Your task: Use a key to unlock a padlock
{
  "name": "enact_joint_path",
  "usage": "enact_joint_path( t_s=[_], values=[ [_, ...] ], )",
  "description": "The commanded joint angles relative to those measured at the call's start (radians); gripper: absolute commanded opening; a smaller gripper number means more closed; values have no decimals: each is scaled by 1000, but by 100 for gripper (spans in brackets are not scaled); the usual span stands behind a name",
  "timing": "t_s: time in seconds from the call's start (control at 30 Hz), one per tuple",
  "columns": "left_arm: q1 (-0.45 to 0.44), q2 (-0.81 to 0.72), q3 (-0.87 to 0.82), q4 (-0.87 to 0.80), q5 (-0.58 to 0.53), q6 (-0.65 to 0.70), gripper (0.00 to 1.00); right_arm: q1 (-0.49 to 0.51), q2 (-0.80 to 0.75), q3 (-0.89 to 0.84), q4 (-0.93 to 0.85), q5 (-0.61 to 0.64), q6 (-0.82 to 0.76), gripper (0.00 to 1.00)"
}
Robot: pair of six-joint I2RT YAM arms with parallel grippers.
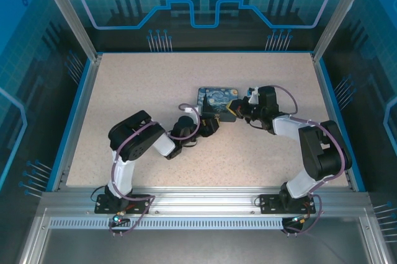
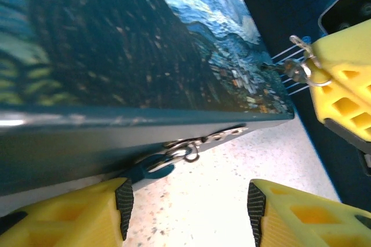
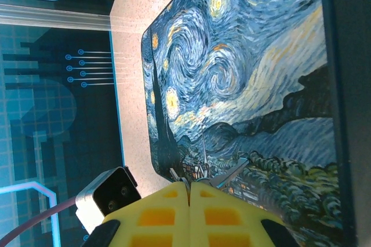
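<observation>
**Key pinched and poised, padlock waiting at the box's front edge.**

The padlock hung tiny and glinting at the latch on the front wall of the Starry Night box. It looked hard, light and loose, so it would likely swing unless its body was steadied. The key, a thin stiff sliver, poked out of the right gripper, which was clamped tight on it over the box's lid. It was probably slippery metal, best held by its head. The left gripper stood half spread and empty just in front of the box's latch.
</observation>
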Motion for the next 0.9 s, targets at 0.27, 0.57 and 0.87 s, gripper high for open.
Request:
enact_joint_path(
  t_s=[0.27, 0.57, 0.87],
  values=[
    [-17, -63, 142, -440, -132, 300, 60, 13, 44, 40, -13, 14, -13, 0],
    [-34, 30, 211, -377, -77, 366, 60, 12, 75, 46, -7, 10, -10, 0],
    [-32, 72, 272, -281, 97, 280, 61, 8, 89, 56, -26, 14, -18, 0]
  ],
)
